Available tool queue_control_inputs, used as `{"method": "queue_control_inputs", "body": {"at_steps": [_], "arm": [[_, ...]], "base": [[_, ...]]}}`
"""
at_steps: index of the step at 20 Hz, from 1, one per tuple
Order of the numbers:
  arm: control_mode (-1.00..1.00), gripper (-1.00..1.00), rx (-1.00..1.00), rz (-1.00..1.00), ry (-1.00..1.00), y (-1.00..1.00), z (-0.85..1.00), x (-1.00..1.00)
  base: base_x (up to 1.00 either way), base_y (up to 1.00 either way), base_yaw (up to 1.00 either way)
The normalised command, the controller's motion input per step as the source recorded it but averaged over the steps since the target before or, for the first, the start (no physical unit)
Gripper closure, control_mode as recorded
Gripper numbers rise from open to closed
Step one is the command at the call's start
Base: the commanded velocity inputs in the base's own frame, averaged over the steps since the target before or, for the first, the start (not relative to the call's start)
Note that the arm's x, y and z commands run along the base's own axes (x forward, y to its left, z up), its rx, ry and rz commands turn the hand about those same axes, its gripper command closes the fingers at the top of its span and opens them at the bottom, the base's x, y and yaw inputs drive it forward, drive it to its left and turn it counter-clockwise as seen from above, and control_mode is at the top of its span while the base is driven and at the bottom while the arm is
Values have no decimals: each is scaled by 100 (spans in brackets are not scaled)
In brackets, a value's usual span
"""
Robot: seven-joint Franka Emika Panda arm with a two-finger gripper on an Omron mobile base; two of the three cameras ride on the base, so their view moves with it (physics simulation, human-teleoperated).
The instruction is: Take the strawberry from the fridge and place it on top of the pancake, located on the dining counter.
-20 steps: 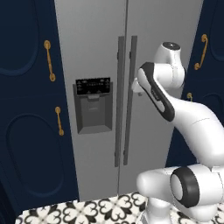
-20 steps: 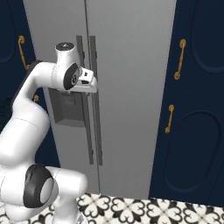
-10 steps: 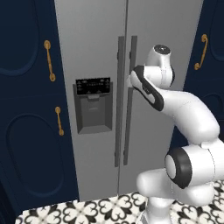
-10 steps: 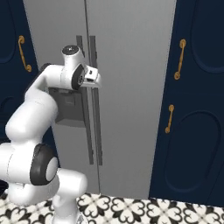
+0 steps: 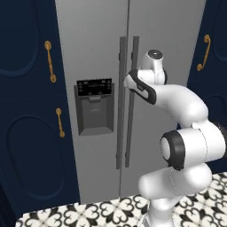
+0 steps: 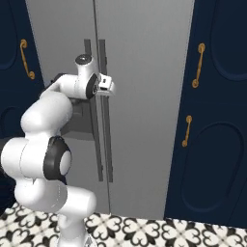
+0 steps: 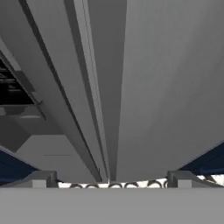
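The fridge (image 5: pixel 97 44) stands with both light-grey doors shut, so the strawberry is hidden. The pancake and the dining counter are out of view. My gripper (image 5: pixel 131 80) is at upper-door height, right up against the two long vertical handles (image 5: pixel 132 128) at the seam between the doors. From the right base view the hand (image 6: pixel 103 86) sits just in front of the right-hand handle (image 6: pixel 107 144). In the hand view my gripper (image 7: pixel 111 178) is open, its fingertips (image 7: pixel 43 177) wide apart, with the handles (image 7: pixel 94 109) running down between them. Nothing is held.
A dark dispenser panel (image 5: pixel 94 106) is set in the left fridge door. Navy cabinets (image 5: pixel 26 133) with brass handles (image 5: pixel 50 62) flank the fridge on both sides (image 6: pixel 217 144). Patterned black-and-white floor tiles (image 5: pixel 88 215) lie below.
The arm has folded in, and its elbow has swung higher and closer to the cameras. The hand has edged slightly toward the fridge handles. The jaws stayed open.
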Motion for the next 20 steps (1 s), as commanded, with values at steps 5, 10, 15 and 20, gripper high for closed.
{"method": "queue_control_inputs", "body": {"at_steps": [5, 10, 15, 20], "arm": [[-100, -100, 0, 0, -2, 0, 0, 47], [-100, -100, 0, 0, 0, 0, -5, 45], [-100, -100, 0, 0, -5, 0, -20, 40], [-100, -100, 0, 0, -12, 0, -25, 36]], "base": [[0, 0, 0], [0, 0, 0], [0, 0, 0], [0, 0, 0]]}}
